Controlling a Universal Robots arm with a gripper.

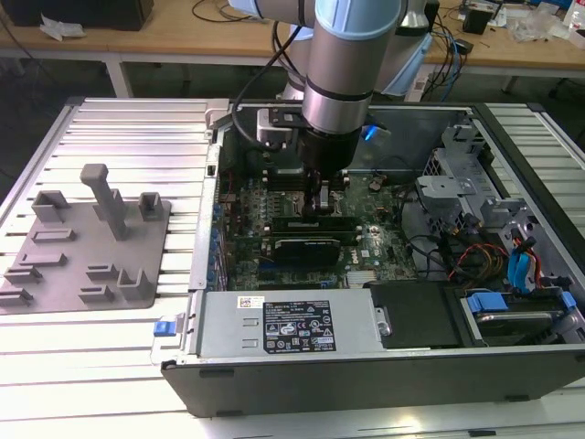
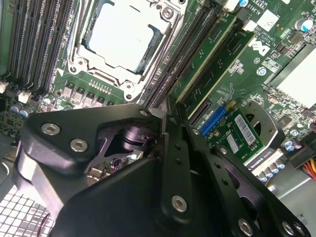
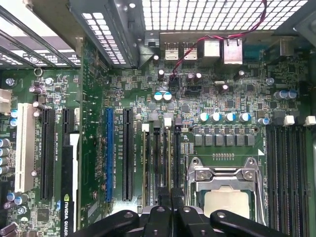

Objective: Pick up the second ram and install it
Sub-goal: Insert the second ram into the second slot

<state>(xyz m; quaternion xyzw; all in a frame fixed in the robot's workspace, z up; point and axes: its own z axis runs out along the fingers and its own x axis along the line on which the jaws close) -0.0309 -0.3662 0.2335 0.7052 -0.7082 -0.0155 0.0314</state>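
Gripper [image 2: 170,123] low over the motherboard [image 3: 222,103], jaws pinched narrow on the second ram [image 2: 207,59], which stands in the slot beside the CPU socket [image 2: 121,37]. Gray holder blocks [image 1: 91,242] sit on the exterior view's left.

CPU socket [image 3: 227,197] partly behind gripper [image 3: 170,210]

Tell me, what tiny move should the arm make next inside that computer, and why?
Probably a short, straight press down toward the board. The gripper sits low inside the open case, right at the memory slots beside the CPU socket, and a green ram stick stands in those slots in line with it. Whether that stick is fully seated cannot be told.
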